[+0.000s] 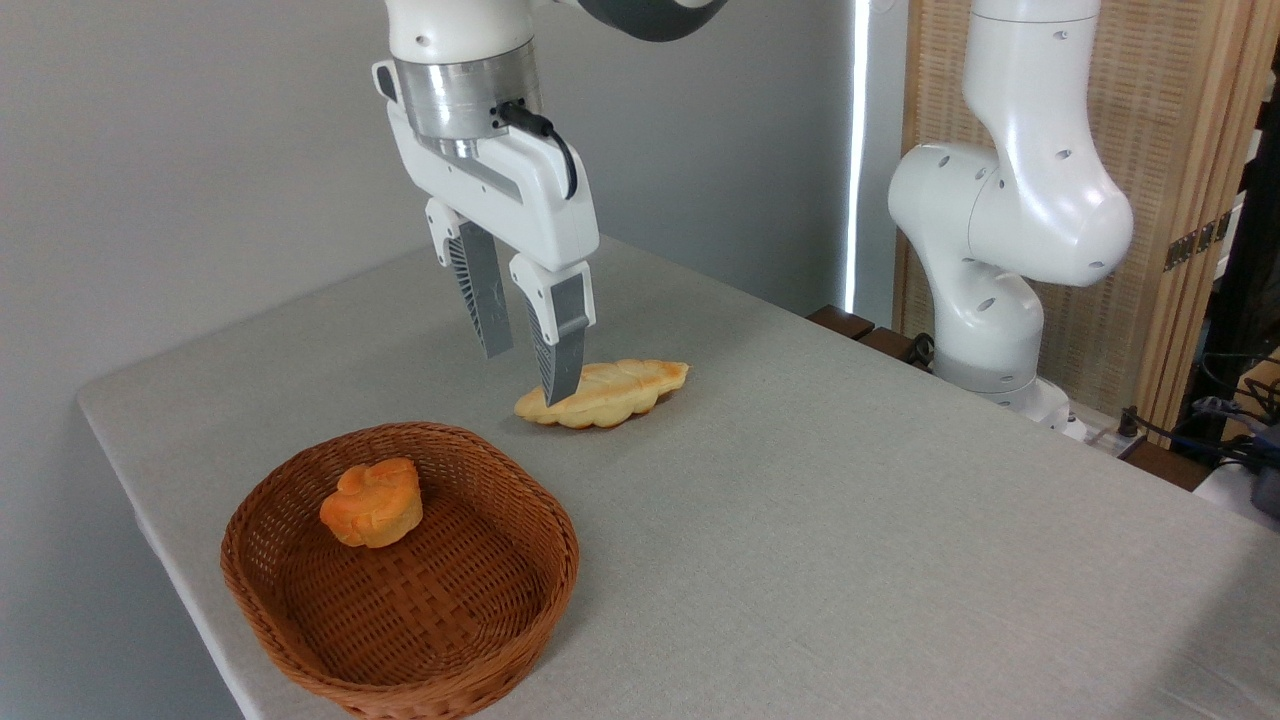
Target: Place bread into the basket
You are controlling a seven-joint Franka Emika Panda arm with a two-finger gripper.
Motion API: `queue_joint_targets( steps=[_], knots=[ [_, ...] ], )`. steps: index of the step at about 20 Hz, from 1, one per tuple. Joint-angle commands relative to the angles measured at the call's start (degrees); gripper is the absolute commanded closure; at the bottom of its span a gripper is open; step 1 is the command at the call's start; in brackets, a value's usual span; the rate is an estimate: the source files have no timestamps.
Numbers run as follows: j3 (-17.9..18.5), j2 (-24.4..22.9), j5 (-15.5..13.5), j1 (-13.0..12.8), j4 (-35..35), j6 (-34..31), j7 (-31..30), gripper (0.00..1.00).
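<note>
With the gripper (527,372) fingers apart over the bread's (606,392) tapered end, your grasp could slip short of the basket (300,640).

The bread (610,392), a long pale golden braided loaf with tapered ends, lies flat on the tabletop (850,520), outside and behind the basket (545,520), a shallow reddish-brown wicker one with a thick rim.

arm (1010,200): glossy white rounded shells, small dark holes, probably screw recesses | wrist: brushed silver metal ring under white collar | cable: black, plugged at the ring, looping down the white hand body | gripper (528,360): white mounts, grey ribbed tapering fingers (556,345)
</note>
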Motion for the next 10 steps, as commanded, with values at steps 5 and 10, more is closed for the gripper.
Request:
queue_joint_targets(
  steps=[5,10],
  knots=[
    [-7.02,-5.5,-0.1,-1.55,-10.41,6.06,1.56,0.0],
    [-11.59,-3.13,-0.1,-1.11,-12.17,8.09,3.42,0.0]
  ],
)
